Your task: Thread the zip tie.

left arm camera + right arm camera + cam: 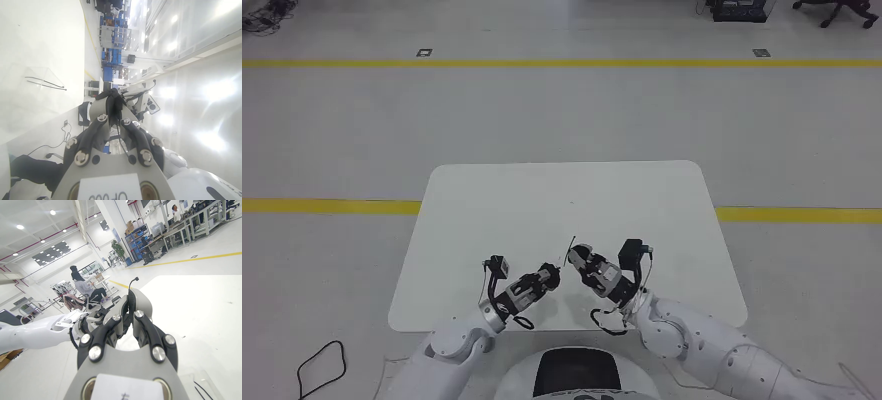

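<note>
Over the near part of the table [662, 200], the right gripper [130, 292] has its jaws closed on the zip tie [136, 278], whose head end pokes past the tips. Just beside it, the left gripper [113, 96] is closed too, apparently pinching the tail, though its dark pads hide it. With both ends held this short, a slight misalignment could buckle the strap or miss the head's slot.

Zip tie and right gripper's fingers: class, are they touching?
Touching. The right wrist view shows the zip tie clamped between the right gripper's shut fingers.
</note>
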